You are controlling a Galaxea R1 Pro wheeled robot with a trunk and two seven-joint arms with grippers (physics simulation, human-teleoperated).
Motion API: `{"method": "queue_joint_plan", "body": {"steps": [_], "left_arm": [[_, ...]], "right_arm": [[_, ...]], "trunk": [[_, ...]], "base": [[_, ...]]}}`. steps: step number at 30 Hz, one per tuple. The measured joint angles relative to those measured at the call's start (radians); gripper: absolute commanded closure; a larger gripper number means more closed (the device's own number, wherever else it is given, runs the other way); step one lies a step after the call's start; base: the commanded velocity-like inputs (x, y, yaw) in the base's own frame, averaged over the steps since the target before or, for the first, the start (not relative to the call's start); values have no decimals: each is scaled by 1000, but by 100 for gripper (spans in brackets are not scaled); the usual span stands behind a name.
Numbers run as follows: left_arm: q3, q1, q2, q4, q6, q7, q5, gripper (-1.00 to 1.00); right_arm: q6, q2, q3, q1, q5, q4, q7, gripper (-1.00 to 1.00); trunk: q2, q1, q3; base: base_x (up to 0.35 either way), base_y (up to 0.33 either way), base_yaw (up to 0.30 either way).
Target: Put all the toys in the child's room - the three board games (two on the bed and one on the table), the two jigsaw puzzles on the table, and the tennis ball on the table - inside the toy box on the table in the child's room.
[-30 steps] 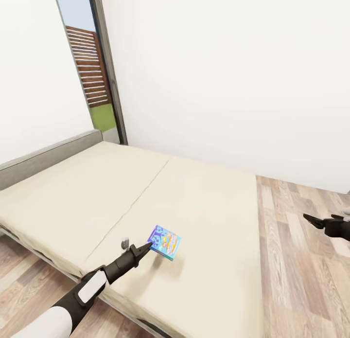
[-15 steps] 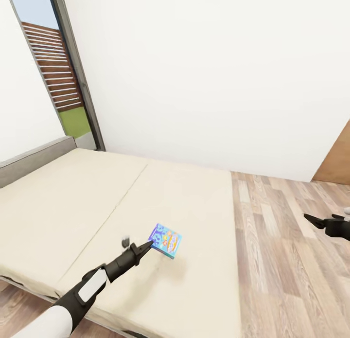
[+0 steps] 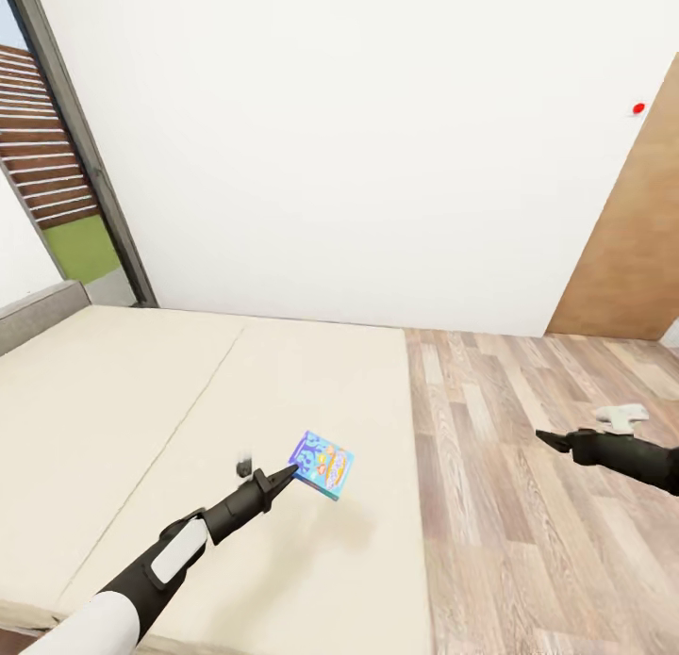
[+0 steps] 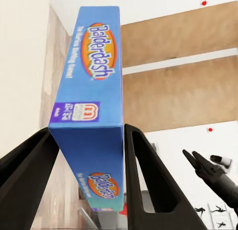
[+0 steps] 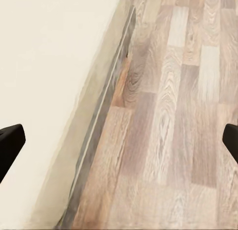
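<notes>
The blue "Balderdash" board game [image 3: 322, 465] hangs a little above the beige mattress of the bed [image 3: 170, 401], held by one edge. My left gripper [image 3: 286, 473] is shut on it. In the left wrist view the box [image 4: 91, 86] stands between both black fingers [image 4: 148, 180] of the left gripper [image 4: 89, 131]. My right gripper [image 3: 554, 440] hovers over the wood floor to the right of the bed. Its fingertips [image 5: 11, 140] are spread wide apart in the right wrist view, with nothing between them. The table, toy box, jigsaw puzzles and tennis ball are out of view.
The bed's right edge [image 5: 106, 106] meets the wood-plank floor [image 3: 528, 514]. A white wall [image 3: 358, 146] runs behind. A brown wooden door [image 3: 632, 250] stands at the right, and a glazed opening with a slatted fence outside [image 3: 42, 174] at the far left.
The whole view has swung to the right: the bed and window slid left and the brown door came into sight. The left gripper still holds the blue game; the right gripper sits slightly further left.
</notes>
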Motion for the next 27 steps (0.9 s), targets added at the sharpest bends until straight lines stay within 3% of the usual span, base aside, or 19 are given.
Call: {"method": "queue_joint_plan", "body": {"steps": [3,4,5,10,20,27], "left_arm": [[0,3,3,-1,-1,-2,-1,100],[0,6,5,-12,-1,-4,0,100],[0,8,6,-16,-1,-4,-1,100],[1,19,10,-32,-1,-5,-2,100],[5,23,11,-34,6,-3,1,100],[2,23,8,-34,10,-1,-2,100]], "right_arm": [[13,13,124,-1,2,79,-77,-100],[20,49,207,-2,-1,143,-220,-100],[19,59,222,-3,0,153,-247,-100],[16,81,247,-5,-11,179,-325,-100],[15,85,249,-5,-14,180,-336,-100],[15,85,251,-2,-15,156,-335,-100]], "trunk": [[21,-11,9],[28,-15,12],[35,-19,16],[70,-38,31],[140,-77,63],[140,-77,63]], "base": [[0,0,-293],[0,0,-293],[0,0,-293],[0,0,-293],[0,0,-293],[0,0,-243]]}}
